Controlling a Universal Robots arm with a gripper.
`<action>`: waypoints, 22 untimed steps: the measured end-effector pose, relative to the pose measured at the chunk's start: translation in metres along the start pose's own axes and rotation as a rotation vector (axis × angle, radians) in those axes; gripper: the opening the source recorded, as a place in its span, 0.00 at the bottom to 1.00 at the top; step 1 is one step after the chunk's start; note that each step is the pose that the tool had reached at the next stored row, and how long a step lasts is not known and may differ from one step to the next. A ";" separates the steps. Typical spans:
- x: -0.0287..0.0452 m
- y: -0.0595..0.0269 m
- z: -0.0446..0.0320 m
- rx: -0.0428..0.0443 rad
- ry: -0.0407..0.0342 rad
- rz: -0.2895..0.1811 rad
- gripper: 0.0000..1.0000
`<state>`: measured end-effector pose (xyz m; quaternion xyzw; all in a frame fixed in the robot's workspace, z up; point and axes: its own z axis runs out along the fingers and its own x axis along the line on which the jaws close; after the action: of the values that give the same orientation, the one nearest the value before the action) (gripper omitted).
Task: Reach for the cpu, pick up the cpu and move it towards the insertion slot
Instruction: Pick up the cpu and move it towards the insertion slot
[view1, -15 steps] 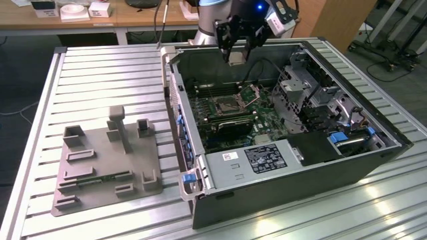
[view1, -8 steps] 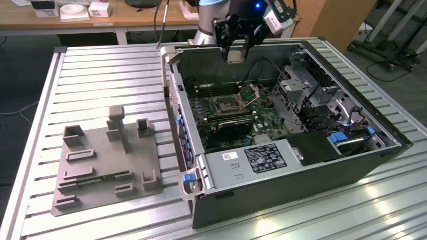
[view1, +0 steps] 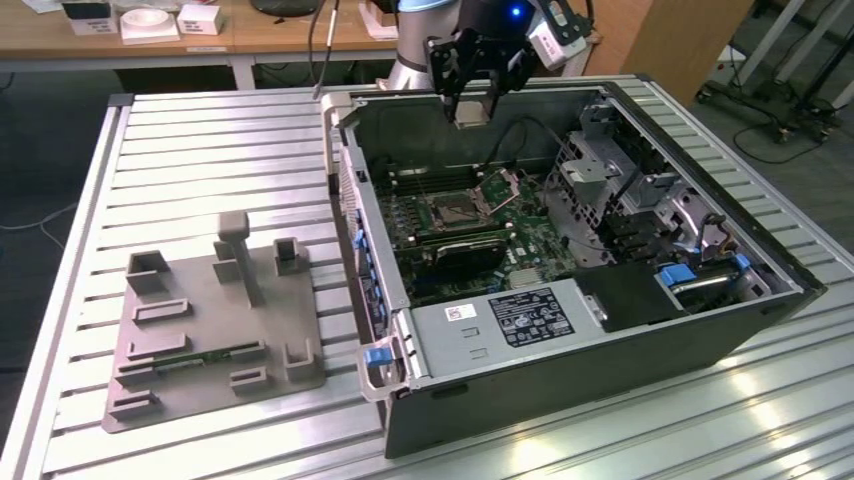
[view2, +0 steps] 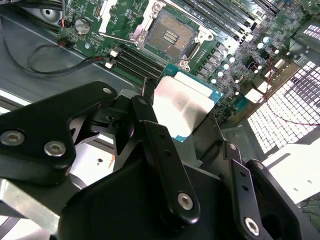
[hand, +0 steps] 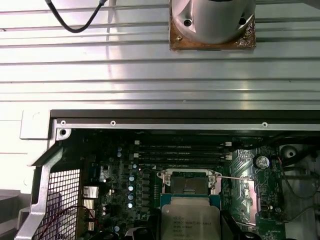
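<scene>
So the gripper (view1: 470, 112) is up in the air over the open computer case (view1: 587, 330), near the case's far wall, and it has the cpu (view1: 470, 113) clamped between its fingers (view2: 159, 145). In the second wrist view you can see the two black fingers closed on opposite edges of the chip (view2: 183, 106), which sits flat across the gap, with its metal face toward that camera. In the first wrist view the same chip (hand: 189, 221) hangs in front of the lens with printing on its top.

The bit that matters: the insertion slot (view1: 461, 208) lies below the held chip and a little toward the near side of the case in the exterior view. In both wrist views the slot (view2: 171, 35) sits just past the chip's far edge, so the chip is close to lined up over it but not over it yet, and well clear in height. The chip's edges look roughly parallel to the socket frame (hand: 188, 182), though I wouldn't swear to the exact angle from these shots.

Looks-wise the cpu is a small flat square with a silvery-white metal lid and a thin coloured rim around it. The socket has a shiny frame, a dark centre and its hinged lid (view1: 505, 186) standing open. The grey fixture plate (view1: 214, 325) sits out on the slatted table (view1: 200, 140), well apart from all this.
</scene>
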<state>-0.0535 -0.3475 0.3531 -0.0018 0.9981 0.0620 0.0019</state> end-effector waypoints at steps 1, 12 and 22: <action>0.0000 0.0000 0.0000 0.0000 0.0000 0.000 0.55; 0.0000 0.0107 0.0017 0.0000 -0.0001 0.000 0.55; -0.0028 0.0199 0.0048 -0.0001 -0.0003 0.000 0.55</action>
<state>-0.0507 -0.3271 0.3509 -0.0018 0.9981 0.0621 0.0021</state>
